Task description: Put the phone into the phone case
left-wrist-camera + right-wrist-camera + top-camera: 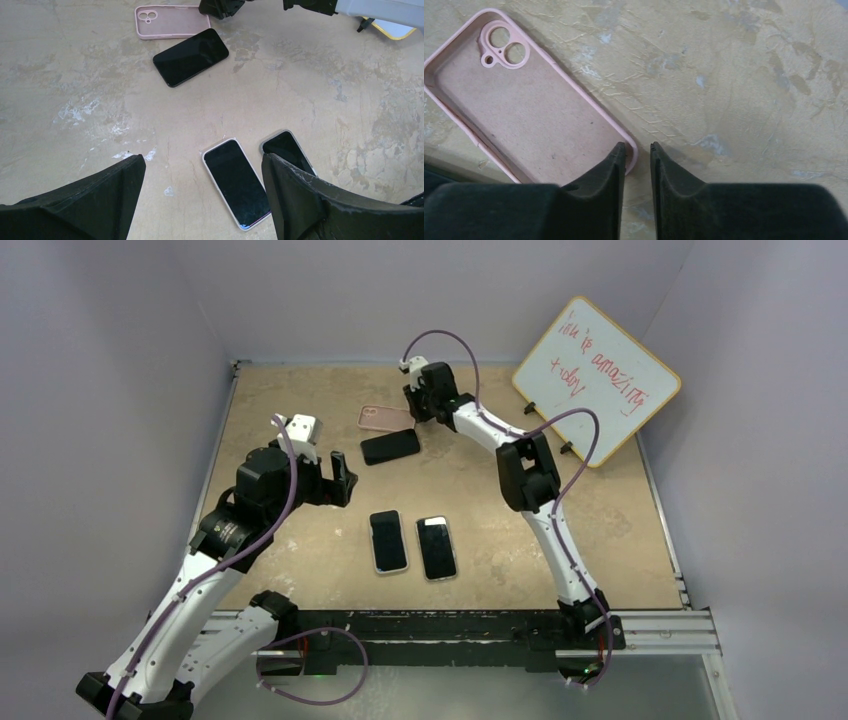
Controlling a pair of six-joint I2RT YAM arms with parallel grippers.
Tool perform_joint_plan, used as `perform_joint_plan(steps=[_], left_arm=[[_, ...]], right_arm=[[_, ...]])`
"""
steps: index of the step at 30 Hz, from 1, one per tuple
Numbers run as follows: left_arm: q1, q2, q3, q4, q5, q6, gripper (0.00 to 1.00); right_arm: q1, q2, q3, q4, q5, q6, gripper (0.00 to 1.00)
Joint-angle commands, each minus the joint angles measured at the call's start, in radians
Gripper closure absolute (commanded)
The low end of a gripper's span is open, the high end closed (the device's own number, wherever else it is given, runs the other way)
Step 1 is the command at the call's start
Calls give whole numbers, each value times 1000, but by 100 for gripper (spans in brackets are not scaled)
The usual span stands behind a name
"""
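A pink phone case (385, 418) lies open side up at the back of the table, also in the left wrist view (170, 21) and the right wrist view (524, 110). A bare black phone (390, 446) lies just in front of it, screen up (190, 56). My right gripper (415, 405) hovers at the case's near right corner (638, 146). Its jaws are a narrow gap apart, one finger over the case's inside, the other outside the rim, gripping nothing. My left gripper (340, 478) is wide open and empty (202, 157), above the table left of centre.
Two more phones in cases lie side by side mid-table, a white-edged one (388, 540) (235, 182) and a grey-edged one (436, 547) (286, 147). A whiteboard (597, 380) leans at the back right. Walls close in on three sides.
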Motion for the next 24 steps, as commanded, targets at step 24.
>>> perform_joint_plan(steps=[24], left_arm=[[7, -44, -3, 13, -31, 9, 10]], right_arm=[[27, -505, -602, -25, 504, 272, 100]])
